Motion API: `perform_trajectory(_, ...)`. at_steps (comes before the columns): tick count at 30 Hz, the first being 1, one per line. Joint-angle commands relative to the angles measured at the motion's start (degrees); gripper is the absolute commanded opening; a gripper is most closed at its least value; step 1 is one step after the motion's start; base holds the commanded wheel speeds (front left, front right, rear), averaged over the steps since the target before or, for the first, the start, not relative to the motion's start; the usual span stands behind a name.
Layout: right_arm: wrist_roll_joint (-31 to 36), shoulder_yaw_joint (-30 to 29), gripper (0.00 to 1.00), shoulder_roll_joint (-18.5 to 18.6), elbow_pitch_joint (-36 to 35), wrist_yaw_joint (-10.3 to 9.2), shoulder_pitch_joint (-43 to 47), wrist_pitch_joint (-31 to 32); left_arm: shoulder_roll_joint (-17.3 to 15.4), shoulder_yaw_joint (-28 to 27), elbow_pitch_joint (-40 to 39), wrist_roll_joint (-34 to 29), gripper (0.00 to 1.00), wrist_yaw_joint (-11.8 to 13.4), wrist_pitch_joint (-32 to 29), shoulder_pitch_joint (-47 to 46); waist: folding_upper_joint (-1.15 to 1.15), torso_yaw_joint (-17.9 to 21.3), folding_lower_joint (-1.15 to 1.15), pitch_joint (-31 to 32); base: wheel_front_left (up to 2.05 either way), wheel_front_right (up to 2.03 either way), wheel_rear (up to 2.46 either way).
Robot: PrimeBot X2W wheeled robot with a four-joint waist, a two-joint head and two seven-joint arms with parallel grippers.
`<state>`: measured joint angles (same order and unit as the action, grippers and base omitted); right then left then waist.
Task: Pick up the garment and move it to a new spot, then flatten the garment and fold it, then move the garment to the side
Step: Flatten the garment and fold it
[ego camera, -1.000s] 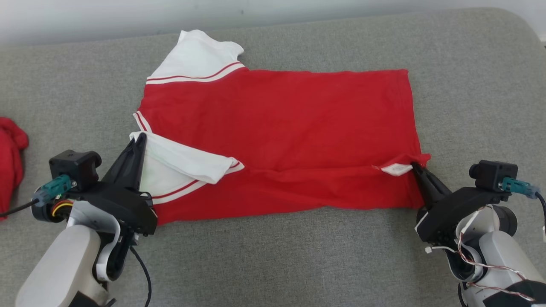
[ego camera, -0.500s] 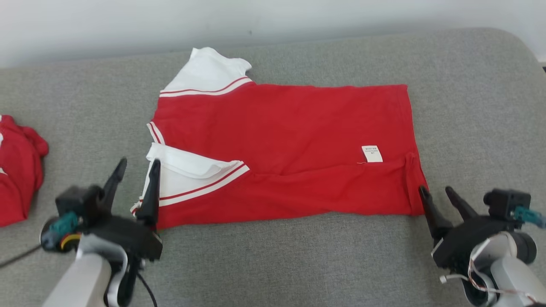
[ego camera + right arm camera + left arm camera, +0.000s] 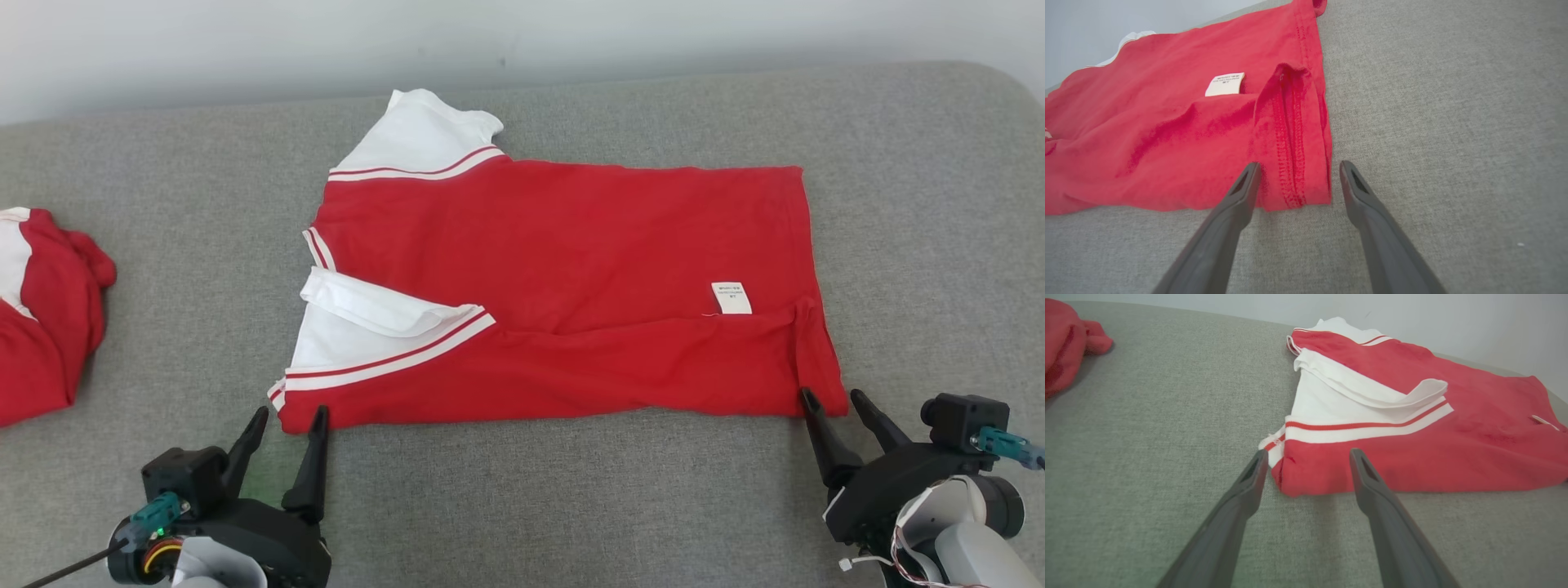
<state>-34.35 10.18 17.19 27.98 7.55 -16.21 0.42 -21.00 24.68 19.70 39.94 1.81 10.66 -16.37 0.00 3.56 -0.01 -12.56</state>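
The garment [image 3: 555, 278] is a red shirt with white, red-striped sleeves, lying sideways on the grey cushion with its near long edge folded up over the body. A white label [image 3: 731, 297] shows near the hem end. My left gripper [image 3: 290, 422] stands open just short of the near sleeve-end corner [image 3: 1294, 482], holding nothing. My right gripper [image 3: 834, 402] is open too, just short of the near hem corner [image 3: 1298, 179], where the doubled hem [image 3: 812, 351] lies between the lines of its fingers.
A second red and white garment [image 3: 41, 310] lies bunched at the cushion's left edge, also seen as a red heap [image 3: 1069, 339] in the left wrist view. A pale wall [image 3: 522, 41] runs behind the grey cushion [image 3: 571, 506].
Both grippers have let go of the garment's near edge, opened and drawn back toward me. The folded-over edge now lies flat with the label showing. The head camera has also shifted.
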Motion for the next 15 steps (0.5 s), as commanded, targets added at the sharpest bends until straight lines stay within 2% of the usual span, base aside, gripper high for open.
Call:
perform_trajectory(1,0.98,0.09,1.0,0.08,0.15,-0.14,-0.22,-0.06,-0.05,-0.12,0.55,0.44,1.0,0.25,-0.19,-0.14,0.0,-0.04,0.01,-0.35,0.0,0.0,0.0)
perform_trajectory(3,1.56,0.25,1.0,-0.12,0.41,-0.14,-0.86,-0.11,-0.17,-0.36,1.54,0.53,1.0,0.64,-0.22,-0.91,0.0,0.08,0.01,-0.79,0.0,0.0,0.0)
perform_trajectory(8,2.41,0.84,0.98,-0.68,1.35,-0.14,-1.77,-0.26,0.26,0.15,4.61,0.78,1.0,-0.39,-0.72,-2.15,0.0,0.23,0.01,-1.51,0.0,0.0,0.0)
perform_trajectory(9,2.53,1.08,0.39,-0.73,1.59,-0.14,-1.9,-0.13,0.55,0.38,4.95,0.72,0.95,-0.48,-0.93,-2.4,0.0,0.23,0.01,-1.55,0.0,0.0,0.0)
perform_trajectory(10,2.61,1.26,0.09,-0.71,1.76,-0.14,-2.02,-0.16,0.74,0.37,5.23,0.8,0.43,-0.55,-0.72,-2.74,0.0,0.2,0.01,-1.57,0.0,0.0,0.0)
perform_trajectory(11,2.69,1.43,0.0,-0.72,1.95,-0.14,-2.11,-0.31,0.83,0.32,5.68,0.95,0.02,-0.79,-0.41,-2.97,0.0,0.16,0.01,-1.58,0.0,0.0,0.0)
perform_trajectory(15,2.66,1.83,0.0,-0.6,2.83,-0.14,-2.22,-1.27,1.44,0.26,7.59,1.23,0.0,-1.85,0.78,-3.53,0.0,-0.35,0.01,-1.03,0.0,0.0,0.0)
